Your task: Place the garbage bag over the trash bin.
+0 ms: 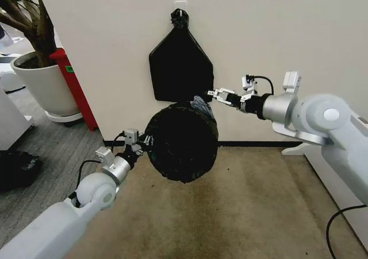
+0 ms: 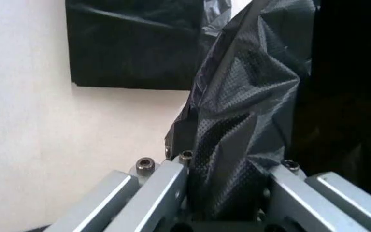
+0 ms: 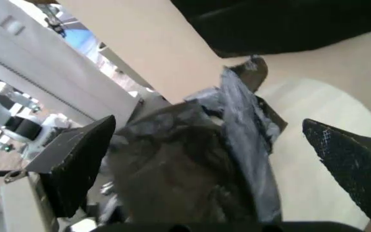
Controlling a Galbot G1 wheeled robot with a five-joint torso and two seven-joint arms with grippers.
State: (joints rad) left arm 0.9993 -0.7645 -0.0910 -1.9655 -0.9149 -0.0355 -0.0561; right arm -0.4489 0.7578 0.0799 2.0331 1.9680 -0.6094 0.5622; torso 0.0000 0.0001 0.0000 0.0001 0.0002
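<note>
Leftmost, left gripper (image 1: 140, 142) clenched on a fold of the garbage bag (image 1: 181, 142), bag stretched round over the carpet (image 1: 247, 207), right gripper (image 1: 214, 93) spread open at its crumpled upper edge, no readable writing.

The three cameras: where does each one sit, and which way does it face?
Head: high on the robot, looking down at the crinkly black plastic garbage bag by the wall; both arms show.
Left wrist: behind the left tool, whose fingers pinch the bag.
Right wrist: behind the right tool, open around bag plastic.
All share the bag; also the flat black bundle.
</note>
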